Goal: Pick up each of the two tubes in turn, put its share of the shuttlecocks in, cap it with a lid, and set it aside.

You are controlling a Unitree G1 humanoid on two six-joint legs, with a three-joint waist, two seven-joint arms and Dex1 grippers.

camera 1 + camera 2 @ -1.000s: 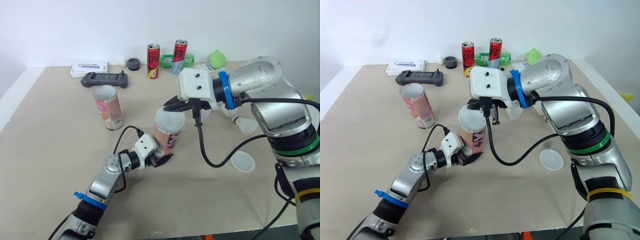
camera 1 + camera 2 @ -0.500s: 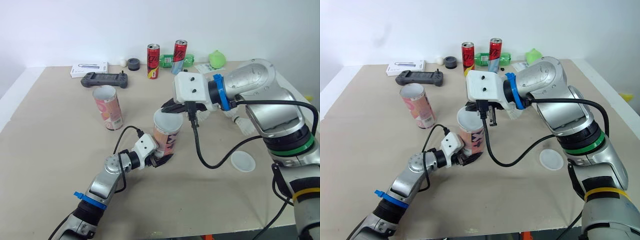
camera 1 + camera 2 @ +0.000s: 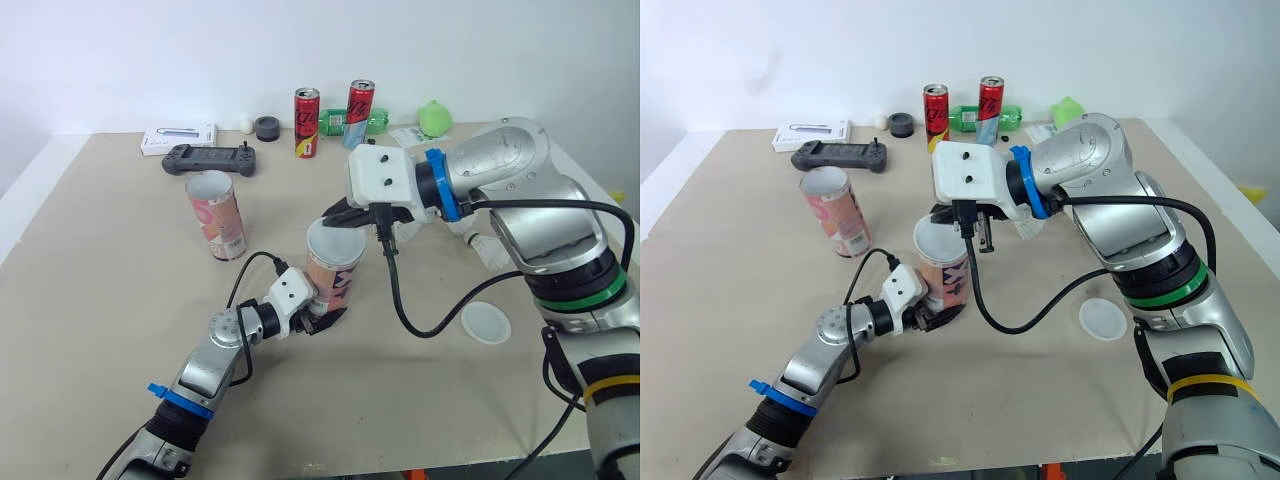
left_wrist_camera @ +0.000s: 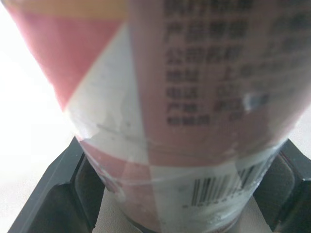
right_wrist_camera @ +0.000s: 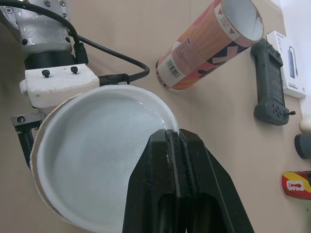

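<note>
A pink patterned tube stands upright mid-table. My left gripper grips its base; in the left wrist view the fingers press both sides of the tube. A white lid lies over this tube's mouth, and my right gripper is shut on its rim, fingers pinched together. The second tube stands open-topped to the left and further back. Another white lid lies flat on the table to the right. A white shuttlecock rests behind my right forearm.
Along the back edge sit a white box, a dark game controller, two red cans, a green bottle, a green object and a small black cylinder. The table's front edge runs close below my arms.
My right gripper has moved slightly down, the lid already on the tube's mouth. The left gripper and both tubes have stayed put.
</note>
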